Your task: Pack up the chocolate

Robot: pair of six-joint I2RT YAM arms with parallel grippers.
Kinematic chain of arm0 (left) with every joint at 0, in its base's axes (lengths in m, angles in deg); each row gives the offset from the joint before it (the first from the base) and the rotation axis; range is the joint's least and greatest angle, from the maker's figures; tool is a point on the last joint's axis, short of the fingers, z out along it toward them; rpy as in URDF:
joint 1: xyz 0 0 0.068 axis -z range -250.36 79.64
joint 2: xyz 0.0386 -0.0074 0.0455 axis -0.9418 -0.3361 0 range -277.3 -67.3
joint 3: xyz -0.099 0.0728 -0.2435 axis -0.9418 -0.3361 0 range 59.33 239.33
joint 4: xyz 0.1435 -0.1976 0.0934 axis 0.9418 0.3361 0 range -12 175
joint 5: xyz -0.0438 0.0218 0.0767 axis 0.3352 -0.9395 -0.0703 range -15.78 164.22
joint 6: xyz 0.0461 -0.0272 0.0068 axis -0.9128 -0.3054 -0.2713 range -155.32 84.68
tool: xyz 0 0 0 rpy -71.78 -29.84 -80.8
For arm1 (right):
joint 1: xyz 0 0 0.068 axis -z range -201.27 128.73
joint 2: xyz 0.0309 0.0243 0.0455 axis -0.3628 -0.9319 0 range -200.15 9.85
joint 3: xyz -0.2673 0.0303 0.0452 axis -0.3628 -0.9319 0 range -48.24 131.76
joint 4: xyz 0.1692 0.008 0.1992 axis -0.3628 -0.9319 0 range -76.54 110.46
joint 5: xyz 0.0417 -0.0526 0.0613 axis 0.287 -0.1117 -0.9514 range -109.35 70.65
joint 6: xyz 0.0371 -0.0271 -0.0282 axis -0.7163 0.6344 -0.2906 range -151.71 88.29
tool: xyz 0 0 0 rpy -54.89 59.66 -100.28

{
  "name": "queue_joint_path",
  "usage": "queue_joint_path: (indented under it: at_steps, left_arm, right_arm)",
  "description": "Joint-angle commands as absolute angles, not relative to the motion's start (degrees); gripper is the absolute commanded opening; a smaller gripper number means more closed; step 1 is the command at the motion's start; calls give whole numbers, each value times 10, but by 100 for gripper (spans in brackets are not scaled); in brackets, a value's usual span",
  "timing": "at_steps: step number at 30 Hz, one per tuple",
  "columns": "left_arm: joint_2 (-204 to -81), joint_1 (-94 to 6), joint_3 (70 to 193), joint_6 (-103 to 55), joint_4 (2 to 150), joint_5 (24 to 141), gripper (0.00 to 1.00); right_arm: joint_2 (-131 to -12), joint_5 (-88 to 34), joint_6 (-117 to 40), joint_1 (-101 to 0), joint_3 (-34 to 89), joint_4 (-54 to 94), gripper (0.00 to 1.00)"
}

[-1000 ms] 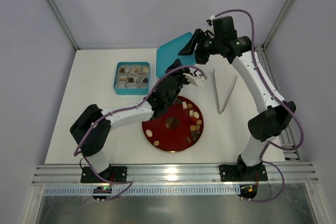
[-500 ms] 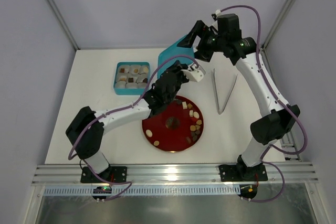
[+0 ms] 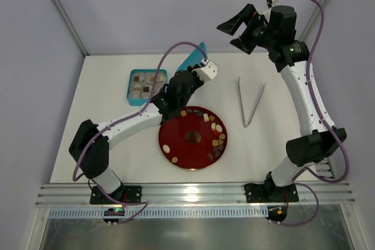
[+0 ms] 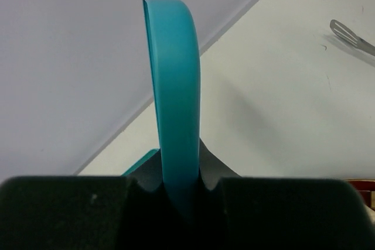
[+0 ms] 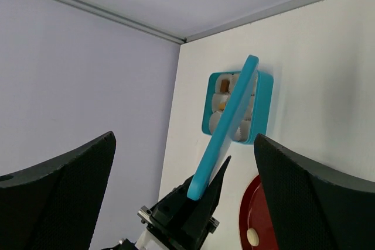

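Chocolate pieces (image 3: 218,139) lie scattered on the red plate (image 3: 176,153). More pieces sit in paper cups in the teal box (image 3: 138,99), which also shows in the right wrist view (image 5: 263,109). My left gripper (image 3: 188,73) is shut on the teal lid (image 3: 191,58) and holds it on edge above the table, beside the box. In the left wrist view the lid (image 4: 174,86) stands upright between the jaws of my left gripper (image 4: 180,185). My right gripper (image 3: 239,27) is open and empty, raised high at the back right. Its wrist view shows the lid (image 5: 228,124) from above.
Metal tongs (image 3: 251,102) lie on the table right of the plate; their tip shows in the left wrist view (image 4: 350,35). Walls and frame posts close in the back and both sides. My left arm partly covers the box's right side.
My right gripper has let go of the lid and risen up and to the right. My left gripper has tipped the lid on edge.
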State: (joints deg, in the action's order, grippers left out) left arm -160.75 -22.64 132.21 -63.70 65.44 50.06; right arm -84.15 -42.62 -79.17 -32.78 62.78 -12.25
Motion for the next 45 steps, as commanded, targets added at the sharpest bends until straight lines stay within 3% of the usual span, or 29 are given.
queue_joint_path:
  at_steps: [1, 13, 25, 35, 45]
  left_arm:
    - [-1571, -258, 1366, -547, 688, 544, 0]
    - [-1559, -461, 1417, -233, 797, 778, 0]
    - [-1659, -666, 1449, 51, 763, 1157, 0]
    - [-1755, -759, 1469, 119, 730, 1321, 0]
    - [-1844, -804, 1501, 133, 720, 1407, 3]
  right_arm:
    - [-817, -435, -809, -311, 624, -72, 100]
    - [-824, -459, -799, -286, 543, -7, 100]
    - [-912, -504, -738, -307, 533, 2, 100]
    - [-980, -476, -666, -370, 549, 4, 100]
    - [-1046, -473, -653, -414, 573, 32, 100]
